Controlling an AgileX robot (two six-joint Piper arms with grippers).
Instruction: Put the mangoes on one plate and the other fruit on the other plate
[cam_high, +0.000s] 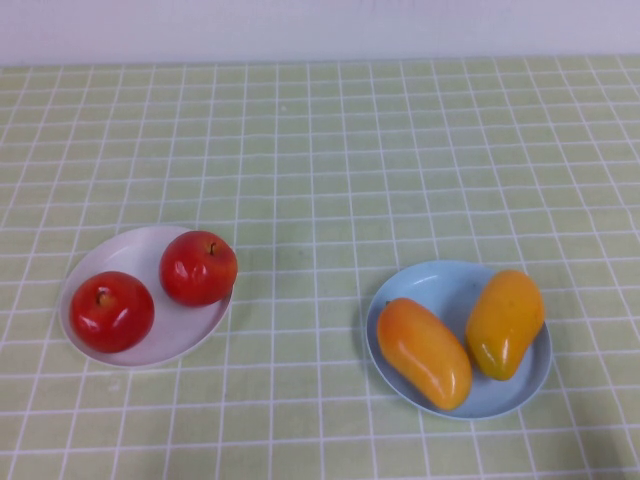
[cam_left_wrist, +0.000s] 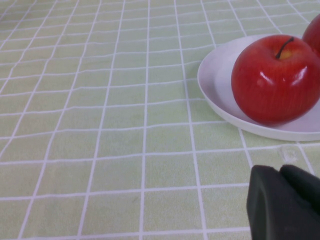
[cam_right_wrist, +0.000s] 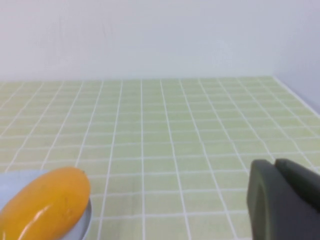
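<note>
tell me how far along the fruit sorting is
It looks finished: both mangoes lie on the blue plate, both apples on the white plate. Nothing is in hand: the left pincer sits beside the white plate, the right pincer near the blue one. Nothing appears left.

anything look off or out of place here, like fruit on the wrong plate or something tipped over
Nothing stands out. Both red apples sit on the white plate, both mangoes on the light blue plate, and nothing is spilled or damaged. The left gripper is near the white plate; the right gripper is near the blue one.
</note>
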